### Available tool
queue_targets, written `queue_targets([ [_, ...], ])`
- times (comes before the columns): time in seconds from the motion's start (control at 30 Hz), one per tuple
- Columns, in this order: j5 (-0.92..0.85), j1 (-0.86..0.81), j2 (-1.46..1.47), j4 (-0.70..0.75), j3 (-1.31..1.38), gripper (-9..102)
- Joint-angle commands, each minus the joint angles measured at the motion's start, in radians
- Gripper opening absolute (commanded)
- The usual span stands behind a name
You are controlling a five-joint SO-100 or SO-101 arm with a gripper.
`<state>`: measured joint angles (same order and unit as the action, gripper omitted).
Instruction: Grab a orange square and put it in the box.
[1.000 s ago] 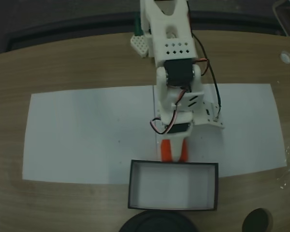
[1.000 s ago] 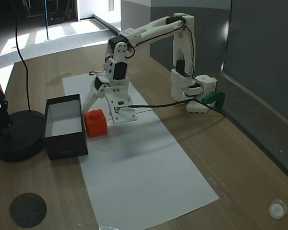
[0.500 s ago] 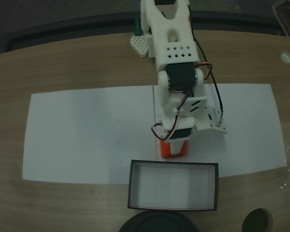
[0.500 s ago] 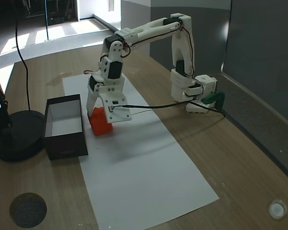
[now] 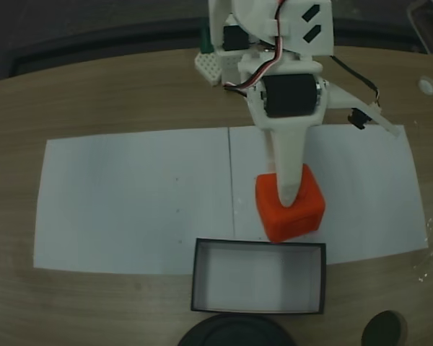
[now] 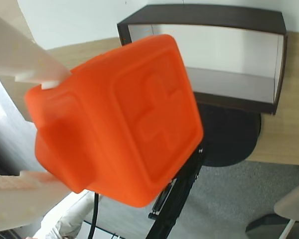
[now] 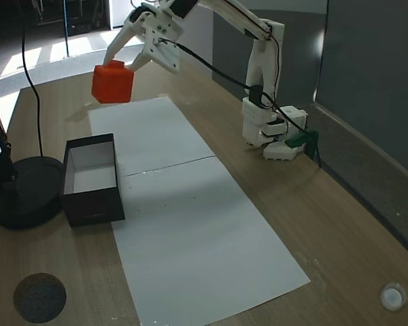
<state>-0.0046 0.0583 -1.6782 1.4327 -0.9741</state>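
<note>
We see the small bright orange-red block w/ rounded corners held up in the air, well above the shallow black-walled box w/ white inside and off the wooden tabletop. It's roughly cube-shaped, so no clear long axis; in the wrist view it sits tilted, the raised cross on its face turned toward the camera, the box beyond it. The white two-finger gripper is closed narrow on the block, one finger on either side. In a fixed view from above, the block appears just behind the box's far wall.
</note>
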Motion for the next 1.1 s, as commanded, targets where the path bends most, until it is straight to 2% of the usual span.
queue_targets([
  [0.0, 0.003, -0.003, 0.055, -0.049, 0.061, 5],
  [0.37, 0.0, -0.048, 0.342, -0.14, 0.071, 6],
  [0.43, 0.006, -0.048, 0.359, -0.138, 0.071, 12],
  [0.57, 0.021, -0.055, 0.365, -0.124, 0.067, 33],
  [0.6, 0.02, -0.055, 0.357, -0.124, 0.063, 34],
  [0.83, 0.021, -0.048, 0.319, -0.009, 0.153, 26],
  [1.0, 0.011, -0.009, 0.17, 0.193, 0.255, 3],
  [1.07, -0.021, 0.026, 0.084, 0.287, 0.264, 1],
])
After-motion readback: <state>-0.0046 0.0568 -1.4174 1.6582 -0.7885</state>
